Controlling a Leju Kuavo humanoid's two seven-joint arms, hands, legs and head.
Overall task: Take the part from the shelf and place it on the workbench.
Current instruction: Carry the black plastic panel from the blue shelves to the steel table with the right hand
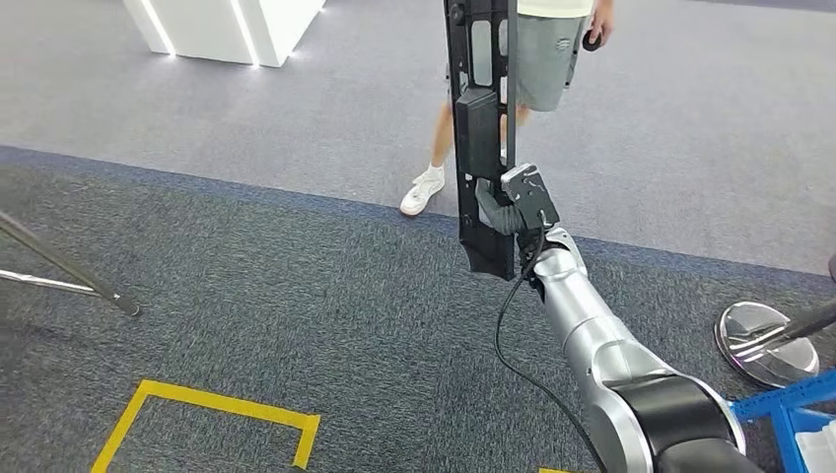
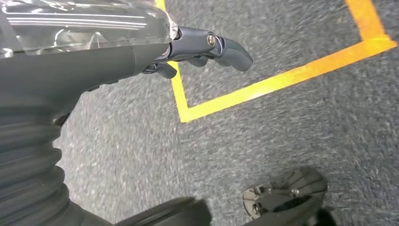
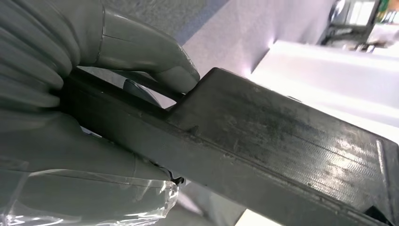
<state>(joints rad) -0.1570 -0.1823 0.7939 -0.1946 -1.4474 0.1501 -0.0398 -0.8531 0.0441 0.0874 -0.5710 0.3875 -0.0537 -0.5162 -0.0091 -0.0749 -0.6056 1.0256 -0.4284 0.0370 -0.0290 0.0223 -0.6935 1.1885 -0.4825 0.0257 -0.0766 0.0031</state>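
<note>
The part is a long black plastic frame with slots, held upright over the carpet in the head view. My right hand grips it near its lower end, arm stretched forward. In the right wrist view the part is a dark bar running across the picture, with the thumb and fingers of my right hand wrapped around it. My left hand hangs over the carpet with its fingers slightly curled and nothing in them.
A person in grey shorts and white shoes stands just behind the part. Yellow tape marks a square on the carpet. A tripod leg is at left, a chrome base and blue frame at right.
</note>
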